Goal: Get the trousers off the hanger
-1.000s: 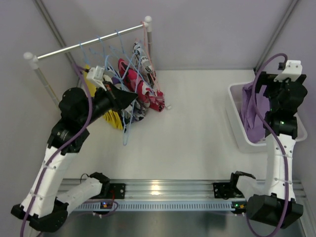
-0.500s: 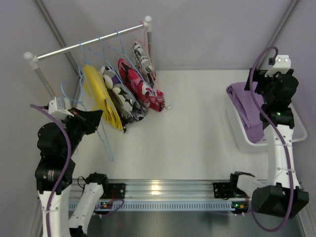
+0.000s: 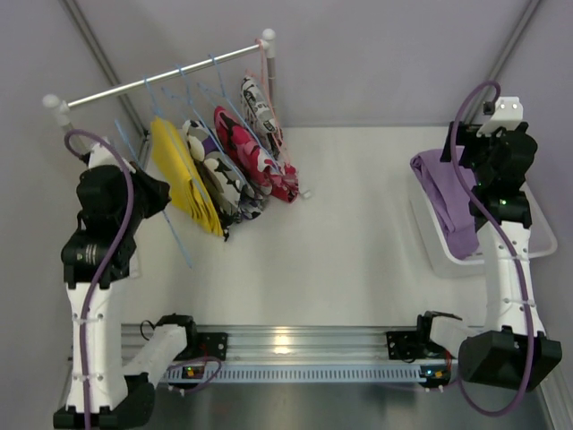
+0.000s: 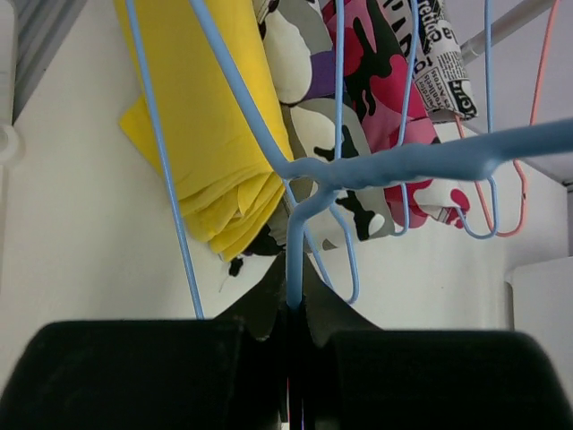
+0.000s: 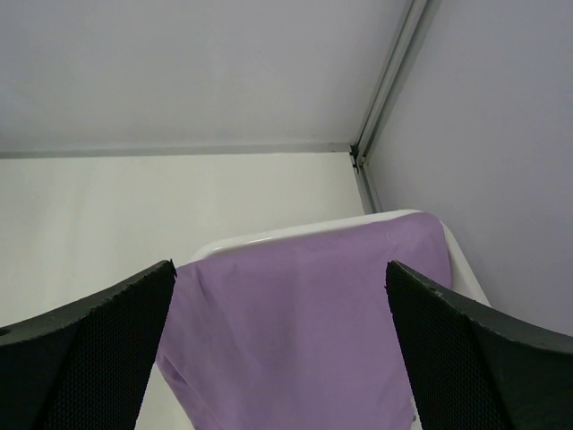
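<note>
My left gripper is shut on the stem of a bare blue hanger, in front of the rack's left end; in the left wrist view the hanger runs into my closed gripper. The yellow trousers, the black-and-white pair and the pink-red pairs hang on hangers from the rail. The lilac trousers lie draped over the rim of the white bin. My right gripper is open and empty above them, and they show between its fingers.
A newspaper-print pair hangs at the rail's right end by the rack post. Other blue and pink hangers hang among the clothes. Grey walls close in at the back and both sides.
My left arm has swung back and left, carrying the bare blue hanger away from the hanging clothes. My right gripper is still open above the bin, with the lilac trousers draped over its rim.
</note>
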Controlling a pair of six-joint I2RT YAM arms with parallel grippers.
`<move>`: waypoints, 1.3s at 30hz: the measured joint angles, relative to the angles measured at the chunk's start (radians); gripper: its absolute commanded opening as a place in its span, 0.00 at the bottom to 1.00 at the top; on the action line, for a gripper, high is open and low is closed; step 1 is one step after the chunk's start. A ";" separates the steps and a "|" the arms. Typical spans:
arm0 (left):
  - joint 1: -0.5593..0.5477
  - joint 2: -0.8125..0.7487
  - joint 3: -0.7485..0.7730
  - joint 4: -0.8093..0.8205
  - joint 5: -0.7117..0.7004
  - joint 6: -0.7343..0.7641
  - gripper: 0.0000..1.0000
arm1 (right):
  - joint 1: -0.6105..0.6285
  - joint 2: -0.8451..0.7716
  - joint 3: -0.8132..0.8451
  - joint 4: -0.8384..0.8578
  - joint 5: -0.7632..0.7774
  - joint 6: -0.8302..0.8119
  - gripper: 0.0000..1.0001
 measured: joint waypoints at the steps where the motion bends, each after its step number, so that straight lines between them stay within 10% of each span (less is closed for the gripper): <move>1: 0.000 0.038 0.027 -0.006 0.001 0.019 0.00 | 0.000 0.002 0.002 0.003 -0.003 0.000 0.99; 7: 0.034 0.284 0.253 -0.040 0.068 0.144 0.00 | 0.000 0.003 0.003 0.005 -0.024 -0.001 1.00; 15: 0.366 0.473 0.432 -0.069 0.356 0.229 0.00 | 0.000 -0.002 -0.007 0.013 -0.063 0.000 0.99; 24: 0.409 0.565 0.590 -0.114 0.501 0.284 0.01 | 0.003 -0.046 -0.075 0.029 -0.092 0.008 1.00; 39: 0.518 0.619 0.467 -0.118 0.575 0.277 0.09 | 0.003 -0.086 -0.103 0.046 -0.148 0.026 0.99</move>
